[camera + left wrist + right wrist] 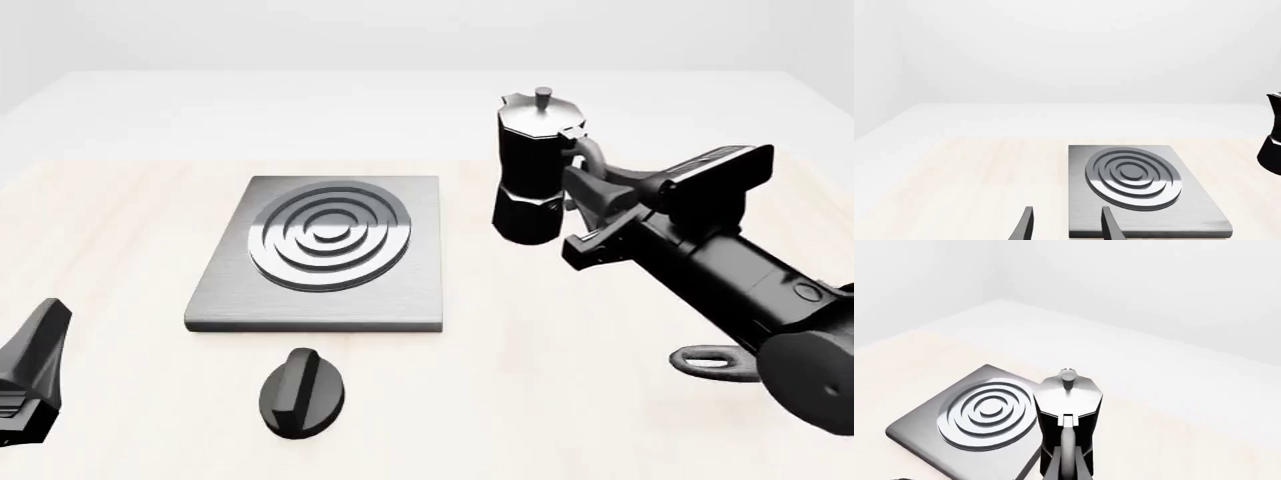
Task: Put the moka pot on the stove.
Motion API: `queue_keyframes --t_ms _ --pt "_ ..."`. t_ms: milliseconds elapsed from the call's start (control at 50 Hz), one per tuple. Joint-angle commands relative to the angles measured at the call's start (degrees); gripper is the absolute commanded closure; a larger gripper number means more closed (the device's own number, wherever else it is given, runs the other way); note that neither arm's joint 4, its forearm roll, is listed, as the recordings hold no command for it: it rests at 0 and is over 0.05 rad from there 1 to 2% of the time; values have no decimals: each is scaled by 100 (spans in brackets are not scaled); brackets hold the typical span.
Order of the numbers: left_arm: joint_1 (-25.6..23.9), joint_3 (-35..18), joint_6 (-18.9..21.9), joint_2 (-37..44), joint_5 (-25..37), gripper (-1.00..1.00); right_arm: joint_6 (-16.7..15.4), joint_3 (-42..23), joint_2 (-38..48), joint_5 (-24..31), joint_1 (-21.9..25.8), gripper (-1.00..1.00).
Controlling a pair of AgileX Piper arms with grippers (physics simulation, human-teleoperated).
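Right hand is clenching the curved black handle of the moka pot, reaching in from the 4 o'clock corner of the front view along a thick black arm. Left hand is sitting low at about 8 o'clock in that view, its two dark fingers spread apart and gripping nothing, with only its tip showing at the picture's edge.

Spreading under everything, the pale wood worktop is carrying the things. Lying flat on it left of centre, the stove is showing its grey square plate and shiny concentric ring burner, with nothing resting on top. Standing upright at roughly 3 o'clock from the stove, the moka pot is keeping clear of the plate, its black faceted body narrowing at the waist and its silver lid and knob catching the light; whether its base is touching the worktop is hard to tell. In the right wrist view the pot is filling the foreground, with the stove just beside it. Lying just off the stove's near edge at about 6 o'clock, a black oval knob is resting on the worktop.
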Motion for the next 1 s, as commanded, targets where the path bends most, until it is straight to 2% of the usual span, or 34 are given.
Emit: queue_keyframes --t_ms 20,1000 --pt "0 0 0 0 0 -100 34 -392 175 46 96 100" --pt "0 0 0 0 0 -100 289 -1879 1481 -59 757 100"
